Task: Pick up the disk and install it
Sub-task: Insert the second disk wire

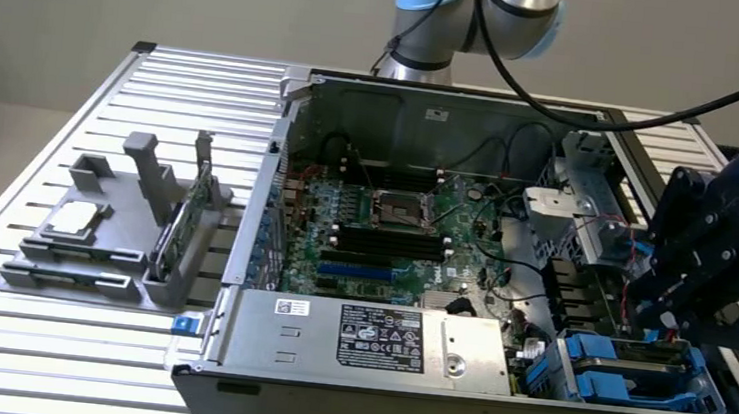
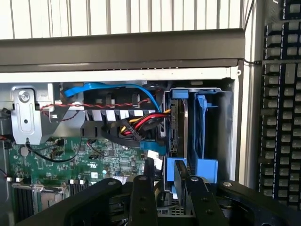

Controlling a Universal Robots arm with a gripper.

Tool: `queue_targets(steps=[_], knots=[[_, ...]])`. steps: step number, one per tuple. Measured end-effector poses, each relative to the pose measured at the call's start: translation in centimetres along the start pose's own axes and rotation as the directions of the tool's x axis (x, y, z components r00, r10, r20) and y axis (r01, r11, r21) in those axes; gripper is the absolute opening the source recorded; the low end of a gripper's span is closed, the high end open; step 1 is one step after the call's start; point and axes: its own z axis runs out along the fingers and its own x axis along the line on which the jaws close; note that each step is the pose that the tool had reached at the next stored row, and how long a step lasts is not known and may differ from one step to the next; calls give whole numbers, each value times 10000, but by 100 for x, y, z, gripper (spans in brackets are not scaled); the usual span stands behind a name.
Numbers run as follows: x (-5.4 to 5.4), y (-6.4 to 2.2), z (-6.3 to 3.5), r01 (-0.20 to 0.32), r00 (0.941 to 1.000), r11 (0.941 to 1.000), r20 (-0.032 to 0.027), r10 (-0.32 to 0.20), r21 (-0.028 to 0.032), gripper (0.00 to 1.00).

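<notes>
Blue-railed disk (image 2: 180,175) in drive bay (image 2: 211,136), fingers part open and empty above

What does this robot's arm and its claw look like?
The arm is silver metal tubing with pale blue caps at its joints and black cables trailing from it. The gripper is a chunky black housing with a small blue light glowing on it, and in the wrist view its fingers are matte black bars.
</notes>
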Motion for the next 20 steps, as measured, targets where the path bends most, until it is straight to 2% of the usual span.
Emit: queue_targets(steps=[12,20], knots=[[42,71,77,-1,9999,10000,124,1,-3,32],[70,104,120,-2,9997,10000,228,2,-6,32]])
